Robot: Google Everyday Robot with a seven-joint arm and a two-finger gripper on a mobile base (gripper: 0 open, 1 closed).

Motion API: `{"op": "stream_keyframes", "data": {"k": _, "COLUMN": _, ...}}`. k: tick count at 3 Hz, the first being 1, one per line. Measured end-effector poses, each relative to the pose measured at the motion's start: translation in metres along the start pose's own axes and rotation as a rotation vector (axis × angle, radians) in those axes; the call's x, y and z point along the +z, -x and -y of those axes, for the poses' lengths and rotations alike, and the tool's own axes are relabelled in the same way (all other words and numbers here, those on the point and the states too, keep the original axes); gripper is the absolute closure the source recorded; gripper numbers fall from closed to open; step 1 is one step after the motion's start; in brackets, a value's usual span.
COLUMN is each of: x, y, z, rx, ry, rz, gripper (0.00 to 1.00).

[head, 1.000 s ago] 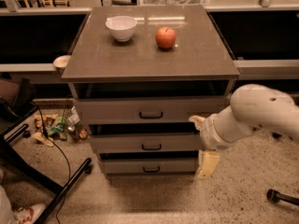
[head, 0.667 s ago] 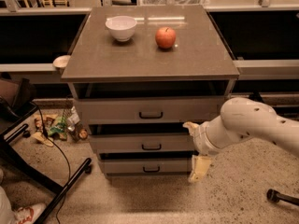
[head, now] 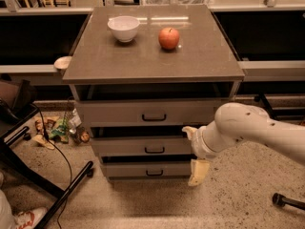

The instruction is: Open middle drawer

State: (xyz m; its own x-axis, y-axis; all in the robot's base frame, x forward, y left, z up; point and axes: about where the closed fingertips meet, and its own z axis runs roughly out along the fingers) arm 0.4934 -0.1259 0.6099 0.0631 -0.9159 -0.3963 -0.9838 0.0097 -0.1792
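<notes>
The cabinet [head: 152, 66] holds the middle drawer [head: 124, 146], shut, second of three. The gripper [head: 195, 151] hangs at its right end, jaws apart (one above, one below). Closing there would likely miss the small handle [head: 154, 150], or snag the bottom drawer [head: 128, 170].

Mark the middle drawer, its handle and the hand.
middle drawer [head: 121, 146]: camera view, bare left part of its front.
handle [head: 154, 150]: camera view, bar's centre.
hand [head: 190, 154]: camera view, midway between fingertips, at the drawer's right end.
</notes>
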Motion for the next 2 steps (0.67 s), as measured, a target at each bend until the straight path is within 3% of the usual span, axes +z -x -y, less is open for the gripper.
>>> {"op": "stream_keyframes", "data": {"k": 2, "x": 0.1, "y": -0.035, "z": 0.042, "rx": -0.076, "ry": -0.032, "rz": -0.032, "gripper": 0.0}}
